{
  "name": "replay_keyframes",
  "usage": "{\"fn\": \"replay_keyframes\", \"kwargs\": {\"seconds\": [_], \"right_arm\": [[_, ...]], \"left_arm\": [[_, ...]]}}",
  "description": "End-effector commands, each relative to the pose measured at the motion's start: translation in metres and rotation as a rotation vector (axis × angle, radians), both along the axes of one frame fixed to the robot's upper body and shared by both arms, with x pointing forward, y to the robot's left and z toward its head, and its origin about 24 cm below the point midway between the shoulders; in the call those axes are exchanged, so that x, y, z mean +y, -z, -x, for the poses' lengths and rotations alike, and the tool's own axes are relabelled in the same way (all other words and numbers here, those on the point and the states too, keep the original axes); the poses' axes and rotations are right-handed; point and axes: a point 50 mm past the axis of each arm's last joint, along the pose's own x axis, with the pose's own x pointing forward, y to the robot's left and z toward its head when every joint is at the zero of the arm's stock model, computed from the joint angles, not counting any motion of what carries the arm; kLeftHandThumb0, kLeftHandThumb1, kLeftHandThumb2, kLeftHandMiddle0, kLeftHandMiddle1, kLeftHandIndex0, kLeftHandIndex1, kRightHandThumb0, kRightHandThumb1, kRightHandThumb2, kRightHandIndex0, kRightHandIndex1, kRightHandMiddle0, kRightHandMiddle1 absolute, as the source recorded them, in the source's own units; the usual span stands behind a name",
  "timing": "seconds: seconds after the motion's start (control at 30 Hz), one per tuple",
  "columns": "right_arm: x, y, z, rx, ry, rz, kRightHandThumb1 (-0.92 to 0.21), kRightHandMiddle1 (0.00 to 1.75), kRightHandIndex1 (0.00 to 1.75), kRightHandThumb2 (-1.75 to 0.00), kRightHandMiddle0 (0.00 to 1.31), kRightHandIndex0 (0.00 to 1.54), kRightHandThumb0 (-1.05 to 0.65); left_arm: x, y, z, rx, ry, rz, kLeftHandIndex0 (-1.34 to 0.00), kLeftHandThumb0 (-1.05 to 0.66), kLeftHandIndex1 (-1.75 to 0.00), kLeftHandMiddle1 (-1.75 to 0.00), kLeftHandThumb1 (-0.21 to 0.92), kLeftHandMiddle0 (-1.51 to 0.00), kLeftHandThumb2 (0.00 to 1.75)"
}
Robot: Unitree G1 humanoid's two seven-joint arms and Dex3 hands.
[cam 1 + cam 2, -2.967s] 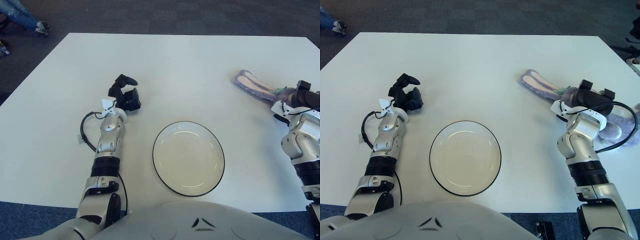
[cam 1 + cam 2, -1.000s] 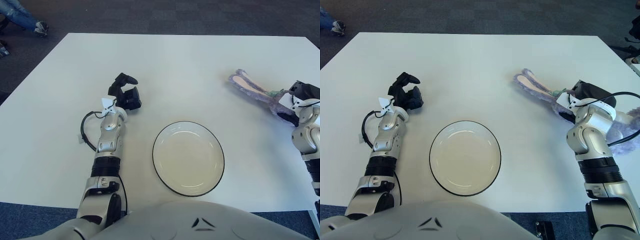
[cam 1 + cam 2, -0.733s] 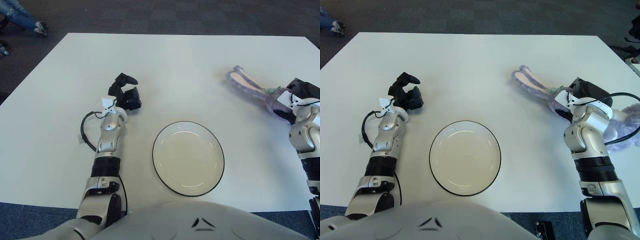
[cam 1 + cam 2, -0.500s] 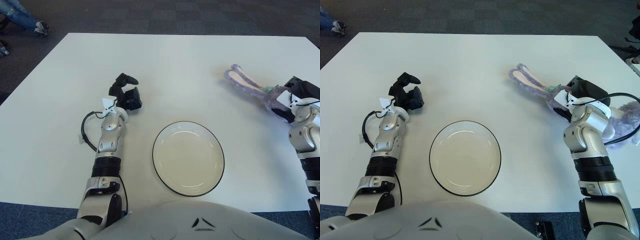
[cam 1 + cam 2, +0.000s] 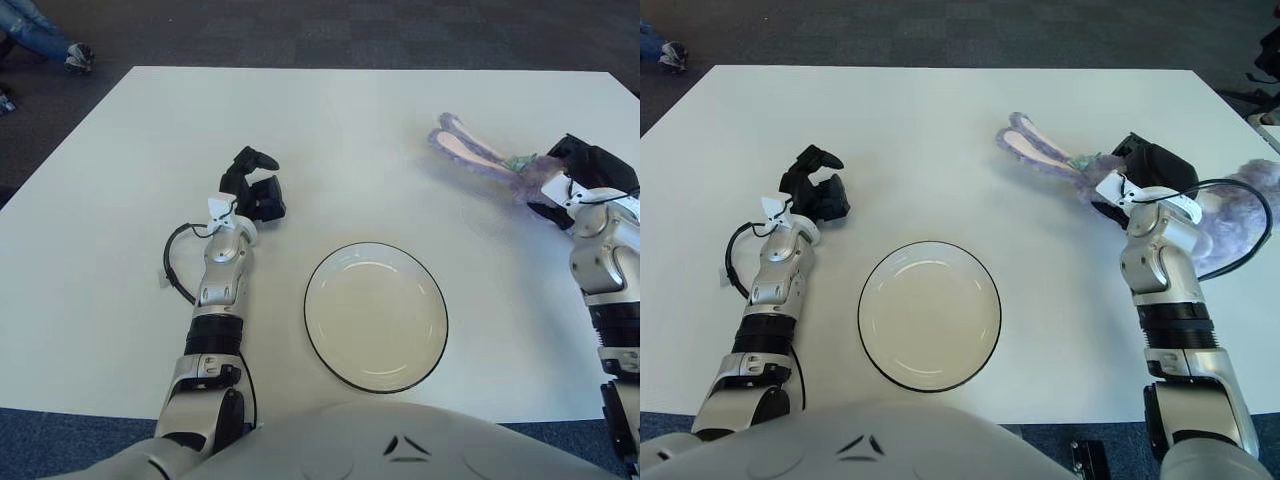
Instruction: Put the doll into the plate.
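Right hand [image 5: 1137, 172] closed on the doll [image 5: 1095, 172] near the head, at the table's right side, well apart from the plate [image 5: 930, 315]. Probably soft, light, floppy: long ears hanging loose, so better held at the body. Left hand [image 5: 816, 196] idle, fingers curled, left of plate.

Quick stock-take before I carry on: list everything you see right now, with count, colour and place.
doll: one, purple plush rabbit with long pink-lined ears, far right of the table, ears pointing left, in the right hand's grasp.
plate: one, white with a dark rim, near centre, nothing in it.
table: one, white, under everything.
floor: dark carpet beyond the table.
left hand: one, black, left of the plate, holding nothing.
right hand: one, black, closed on the doll near the head.
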Motion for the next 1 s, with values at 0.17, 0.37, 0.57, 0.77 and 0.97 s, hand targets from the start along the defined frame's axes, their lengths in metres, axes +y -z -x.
{"fn": "replay_keyframes", "kwargs": {"seconds": [0.17,0.37,0.57,0.77,0.97], "right_arm": [[0.022,-0.005,-0.018,-0.059,-0.079,-0.022,0.12,1.75,1.27,-1.65,0.85,1.01,0.0],[0.035,-0.008,-0.026,-0.065,-0.139,-0.028,0.12,1.75,1.28,-1.65,0.84,1.01,0.0],[0.047,-0.009,-0.028,-0.072,-0.187,-0.033,0.11,1.75,1.31,-1.65,0.83,1.0,0.0],[0.064,-0.01,-0.029,-0.081,-0.242,-0.037,0.08,1.75,1.33,-1.62,0.81,0.96,0.0],[0.075,-0.012,-0.027,-0.08,-0.297,-0.052,0.07,1.75,1.34,-1.62,0.8,0.96,0.0]], "left_arm": [[0.0,0.003,0.001,-0.002,0.002,-0.011,-0.69,-0.52,-1.75,-1.75,0.22,-1.24,1.43],[-0.001,0.003,0.001,-0.01,0.009,-0.015,-0.69,-0.52,-1.75,-1.75,0.22,-1.23,1.43],[-0.002,0.004,0.002,-0.014,0.017,-0.018,-0.69,-0.52,-1.75,-1.75,0.23,-1.22,1.43],[-0.003,0.005,0.001,-0.004,0.029,-0.023,-0.68,-0.51,-1.75,-1.75,0.24,-1.21,1.41],[-0.003,0.006,0.002,0.004,0.055,-0.032,-0.64,-0.49,-1.75,-1.75,0.28,-1.21,1.36]]}}
